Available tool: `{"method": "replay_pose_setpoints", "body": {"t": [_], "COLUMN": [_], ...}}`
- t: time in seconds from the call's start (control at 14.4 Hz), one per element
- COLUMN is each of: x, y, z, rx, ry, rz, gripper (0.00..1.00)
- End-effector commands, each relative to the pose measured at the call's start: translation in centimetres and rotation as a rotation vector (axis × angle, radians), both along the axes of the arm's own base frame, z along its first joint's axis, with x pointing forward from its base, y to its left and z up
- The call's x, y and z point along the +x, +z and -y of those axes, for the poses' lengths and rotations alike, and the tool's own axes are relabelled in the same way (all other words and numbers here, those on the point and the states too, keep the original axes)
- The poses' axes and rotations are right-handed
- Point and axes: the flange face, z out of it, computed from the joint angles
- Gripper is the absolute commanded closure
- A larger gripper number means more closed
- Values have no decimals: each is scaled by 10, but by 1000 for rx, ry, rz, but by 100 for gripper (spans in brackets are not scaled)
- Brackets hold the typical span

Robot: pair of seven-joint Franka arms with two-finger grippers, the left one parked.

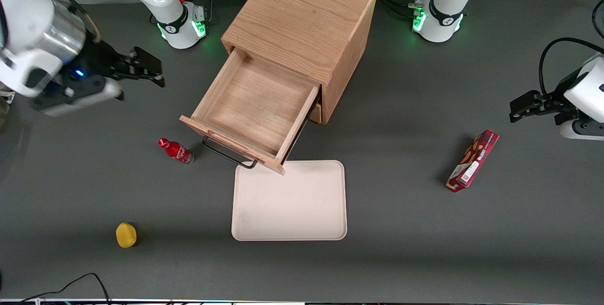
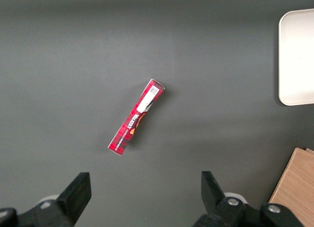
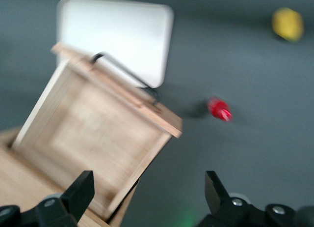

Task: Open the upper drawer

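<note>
The oak cabinet (image 1: 302, 26) stands at the back middle of the table. Its upper drawer (image 1: 255, 106) is pulled far out toward the front camera and is empty inside, with a thin black wire handle (image 1: 226, 154) on its front. The drawer also shows in the right wrist view (image 3: 98, 138), as does its handle (image 3: 125, 74). The matching lower drawer is mostly hidden under it. My right gripper (image 1: 146, 66) is open and empty, raised above the table well off toward the working arm's end, apart from the drawer; in the wrist view (image 3: 149, 192) its fingers stand wide apart.
A white tray (image 1: 289, 201) lies in front of the drawer. A small red bottle (image 1: 175, 150) lies beside the handle. A yellow object (image 1: 126, 235) sits nearer the front camera. A red box (image 1: 473, 160) lies toward the parked arm's end.
</note>
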Motion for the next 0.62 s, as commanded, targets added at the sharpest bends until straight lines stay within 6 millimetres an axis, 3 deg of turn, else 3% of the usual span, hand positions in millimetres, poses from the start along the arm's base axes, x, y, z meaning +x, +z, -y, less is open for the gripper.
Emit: {"method": "replay_pose_setpoints", "body": {"t": [0.0,0.14,0.21,0.42,0.55], "x": [-17,-27,-34,-61,-86], "y": [7,10,4,-30,-49], "z": [27,66,76,116,126], "rx": [-83,-103,-114,-98,-90], "ry": [-214,-280,-286,-272,-258], "rz": [7,3,-10,36,95], "gripper": [0,0,0,0,0]}}
